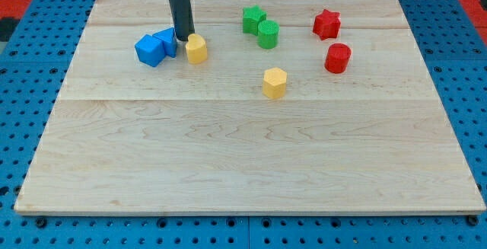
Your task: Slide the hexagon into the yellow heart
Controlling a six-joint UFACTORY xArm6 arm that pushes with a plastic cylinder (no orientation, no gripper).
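Observation:
The yellow hexagon (275,82) lies right of the board's centre, toward the view's top. The yellow heart (197,49) lies up and to the left of it, about a hundred pixels away. My tip (183,38) is down on the board just left of the heart, touching or nearly touching it, between the heart and the two blue blocks. The dark rod rises straight up out of the view's top.
Two blue blocks (151,50) (167,40) sit together left of my tip. A green star (253,18) and a green cylinder (268,33) sit at top centre. A red star (326,23) and a red cylinder (337,58) sit at the top right. The wooden board (243,158) rests on a blue pegboard.

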